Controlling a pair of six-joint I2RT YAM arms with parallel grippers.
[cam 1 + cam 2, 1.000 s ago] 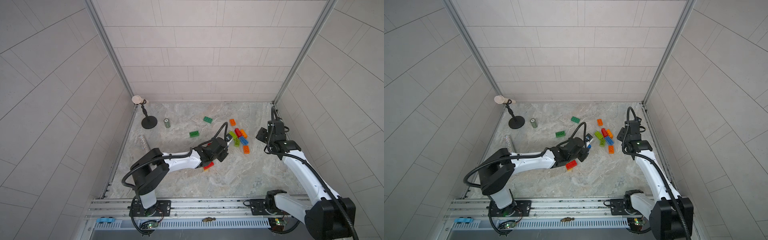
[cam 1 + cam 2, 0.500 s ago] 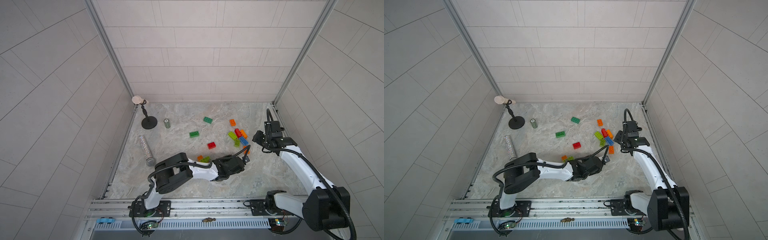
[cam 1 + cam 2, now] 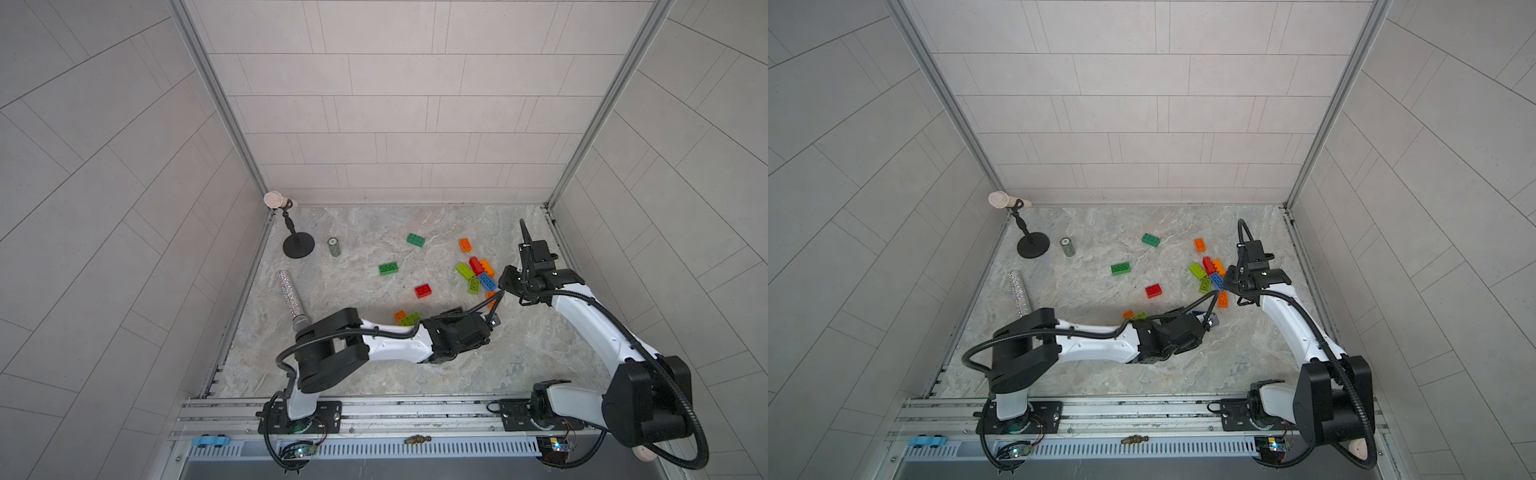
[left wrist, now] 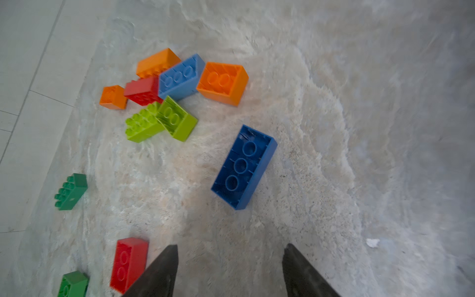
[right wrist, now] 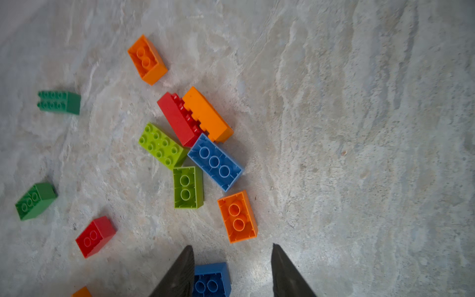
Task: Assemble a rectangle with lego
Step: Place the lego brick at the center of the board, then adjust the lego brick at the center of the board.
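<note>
Lying scattered: lego bricks (image 5: 215, 162); green can (image 3: 334, 247) top marking illegible.

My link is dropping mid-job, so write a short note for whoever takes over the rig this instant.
Left gripper: open, empty, with a dark blue brick lying studs-down just ahead.
Right gripper: open, empty, beside the main pile of bricks.
A red brick and a green brick lie apart, singly.
Done: no rectangle started.
Left: gather the bricks and join them into a rectangle.
</note>
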